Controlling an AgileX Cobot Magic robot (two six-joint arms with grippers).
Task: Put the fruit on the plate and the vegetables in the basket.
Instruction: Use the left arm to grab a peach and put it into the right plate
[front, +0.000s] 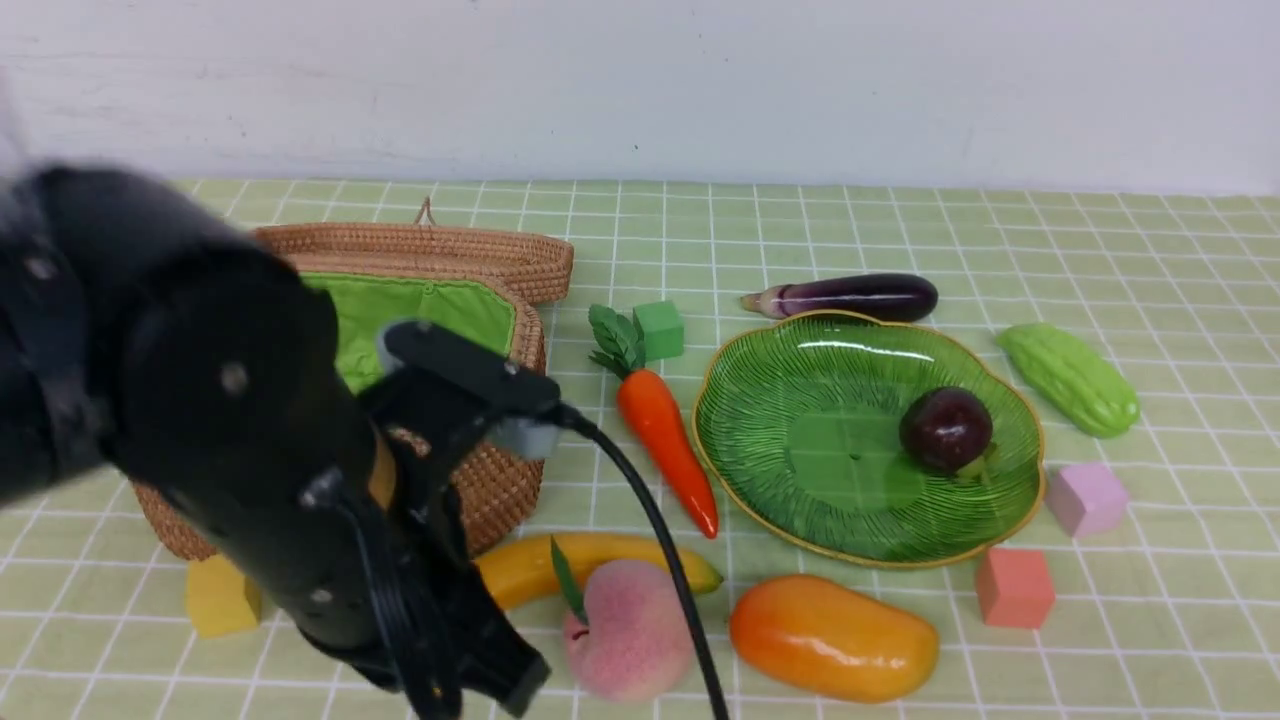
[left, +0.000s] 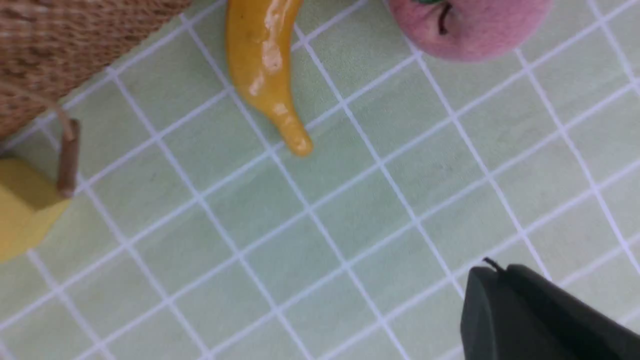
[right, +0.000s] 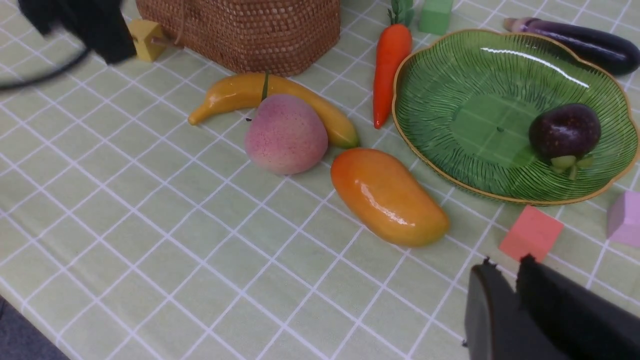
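"Front view first: where did the fruit lie?"
"Only the mangosteen (front: 945, 428) sat on the plate (front: 760, 470), toward its right side. The banana (front: 600, 560), peach (front: 630, 630) and mango (front: 833, 637) lay on the counter (front: 1150, 260) in front, with the peach against the banana and the banana just beside the basket (front: 500, 480)."
"And the vegetables?"
"All three lay on the counter. The carrot (front: 665, 435) was between basket and plate, the eggplant (front: 860, 297) just behind the plate, and the bitter gourd (front: 1072, 378) to the plate's right."
"The fingers?"
"In the left wrist view the left fingers (left: 500, 300) were pressed together and empty, over the checked cloth, apart from the banana's tip. In the right wrist view the right fingers (right: 550, 290) were slightly open, and a thin gap showed between them. They gripped nothing and hung near a red cube (right: 531, 233)"
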